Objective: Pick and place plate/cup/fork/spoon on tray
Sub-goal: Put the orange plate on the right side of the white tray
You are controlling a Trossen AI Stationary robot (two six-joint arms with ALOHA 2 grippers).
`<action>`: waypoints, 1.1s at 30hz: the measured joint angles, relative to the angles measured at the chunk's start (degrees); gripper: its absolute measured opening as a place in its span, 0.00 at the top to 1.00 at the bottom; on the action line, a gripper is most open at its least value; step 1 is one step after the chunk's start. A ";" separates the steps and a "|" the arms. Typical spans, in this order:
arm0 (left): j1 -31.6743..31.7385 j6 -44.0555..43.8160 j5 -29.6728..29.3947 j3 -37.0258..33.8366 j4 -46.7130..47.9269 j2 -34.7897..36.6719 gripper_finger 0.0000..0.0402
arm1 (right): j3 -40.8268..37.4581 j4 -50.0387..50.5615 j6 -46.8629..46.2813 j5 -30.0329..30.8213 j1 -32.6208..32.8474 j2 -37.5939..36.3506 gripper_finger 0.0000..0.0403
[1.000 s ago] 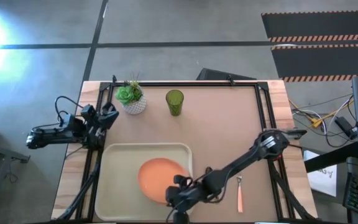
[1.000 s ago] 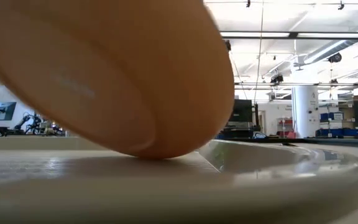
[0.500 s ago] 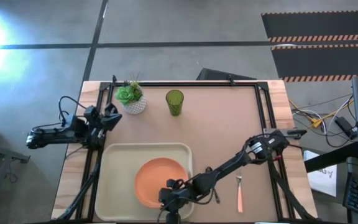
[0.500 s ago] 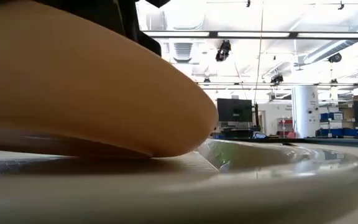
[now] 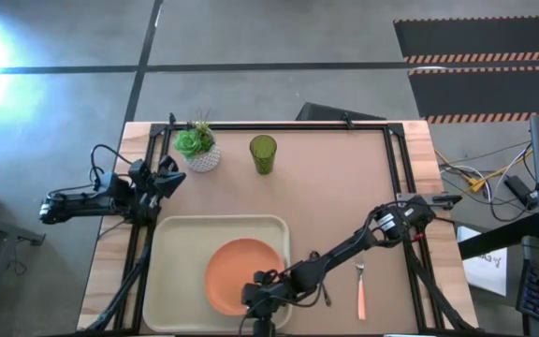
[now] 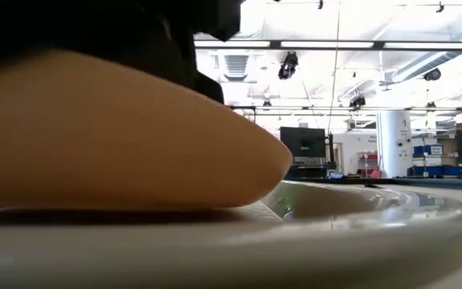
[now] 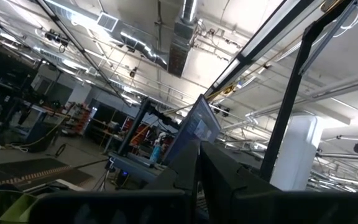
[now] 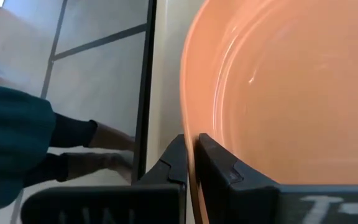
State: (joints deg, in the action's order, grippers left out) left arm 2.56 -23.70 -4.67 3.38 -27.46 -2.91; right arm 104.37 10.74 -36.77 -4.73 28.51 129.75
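Observation:
The salmon-orange plate (image 5: pixel 241 274) lies inside the cream-white tray (image 5: pixel 171 253) at the table's near side. It fills the low view (image 6: pixel 119 136), nearly level over the tray floor (image 6: pixel 359 217). My right gripper (image 5: pixel 260 298) is shut on the plate's near right rim. The green cup (image 5: pixel 262 154) stands at the far side. The pink-handled fork (image 5: pixel 361 290) lies right of the tray. The spoon (image 5: pixel 326 298) is mostly hidden by my right arm. My left gripper (image 5: pixel 162 180) waits shut, left of the tray's far corner. My right gripper (image 8: pixel 191 146) pinches the plate's rim (image 8: pixel 188 118) at its near right side, one finger (image 8: pixel 169 165) outside the rim and one (image 8: pixel 219 165) inside the dish. The fingers come low from the table's right. The plate sits almost flat; whether its underside touches the tray floor I cannot tell.
A white pot with a green plant (image 5: pixel 197 148) stands left of the cup at the far side. A person's teal top and bare legs (image 8: pixel 73 155) show beyond the table's near edge. Bare tabletop (image 5: pixel 344 197) lies between the cup and the fork.
My right gripper has gone down and a little toward the table's left edge with the plate. The plate, steeply tilted a second ago, has tipped down to nearly level over the tray floor.

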 joint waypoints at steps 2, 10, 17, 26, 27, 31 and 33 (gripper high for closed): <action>0.01 0.00 0.00 0.00 0.05 -0.06 1.00 | -0.14 -0.29 0.06 0.11 0.00 0.00 0.98; -0.02 0.02 0.00 0.00 0.02 -0.06 1.00 | -0.53 -2.57 0.17 -0.09 -0.04 0.11 0.98; -0.01 0.02 -0.02 0.00 0.04 -0.06 1.00 | -0.56 -10.03 -0.76 -1.44 -0.07 3.15 0.98; -0.01 0.02 0.00 -0.09 0.16 -0.10 1.00 | -0.53 -18.18 -1.96 -2.14 -0.48 5.92 0.98; 0.01 0.02 -0.02 -0.11 0.29 -0.10 1.00 | -0.53 -18.25 -1.65 -2.12 -0.64 5.92 0.98; 0.00 0.02 -0.02 -0.19 1.12 -0.08 1.00 | -0.51 -19.22 -0.86 -1.89 -1.92 5.92 0.98; 0.01 0.02 -0.02 -0.22 1.07 -0.08 1.00 | -0.51 -19.25 -0.74 -1.96 -2.34 5.92 0.98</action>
State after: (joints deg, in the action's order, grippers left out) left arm 2.57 -23.68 -4.69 3.16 -26.39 -2.98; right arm 103.85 -8.51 -37.52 -6.69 26.18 135.68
